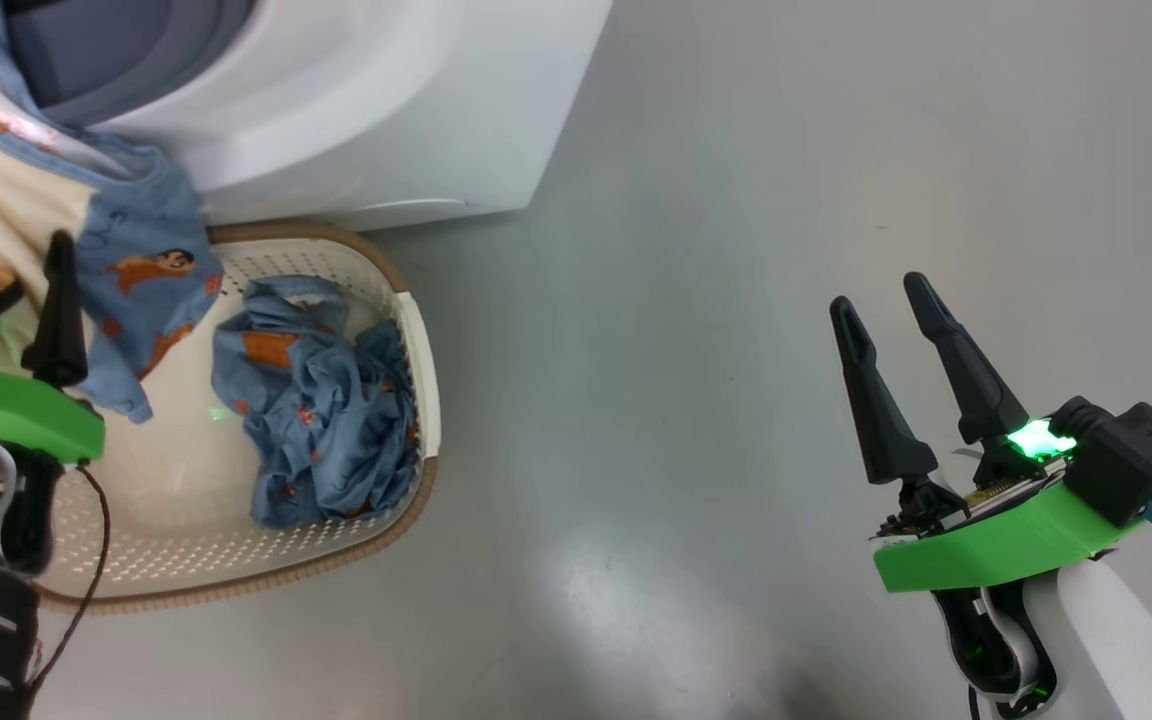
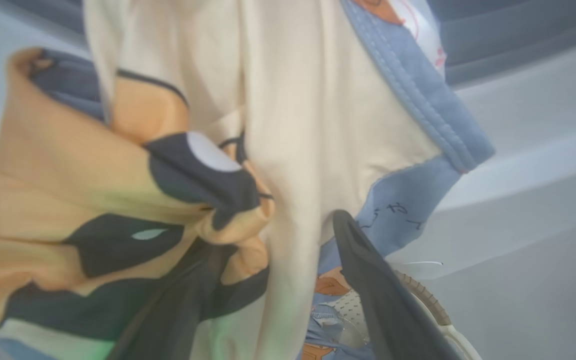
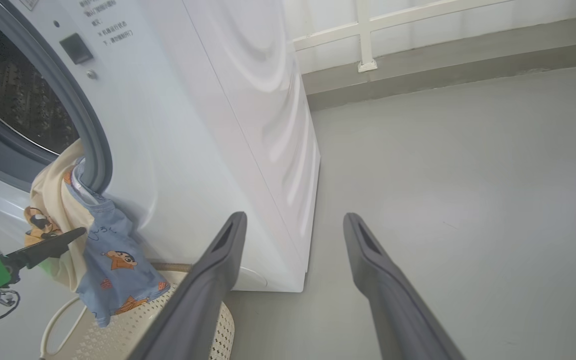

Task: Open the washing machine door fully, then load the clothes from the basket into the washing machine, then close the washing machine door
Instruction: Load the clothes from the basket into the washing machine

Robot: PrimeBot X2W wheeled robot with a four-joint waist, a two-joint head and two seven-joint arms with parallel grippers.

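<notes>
Two printed blue garments are showing. One hanging garment [image 1: 146, 280] is draping out of the washing machine [image 1: 386, 120] opening, over the grey gasket [image 3: 93, 145], with its lower end dangling above the basket [image 1: 416, 330]. One bunched garment [image 1: 321, 420] is lying inside the basket, against its right wall. The basket is standing on the floor [image 1: 686, 300], just beside the machine front. The left end effector [image 1: 54, 300] is standing open, its fingers [image 2: 368, 280] spreading either side of the hanging cream fabric. The right end effector [image 1: 881, 300] is hovering open and empty over the floor, well apart from the basket.
</notes>
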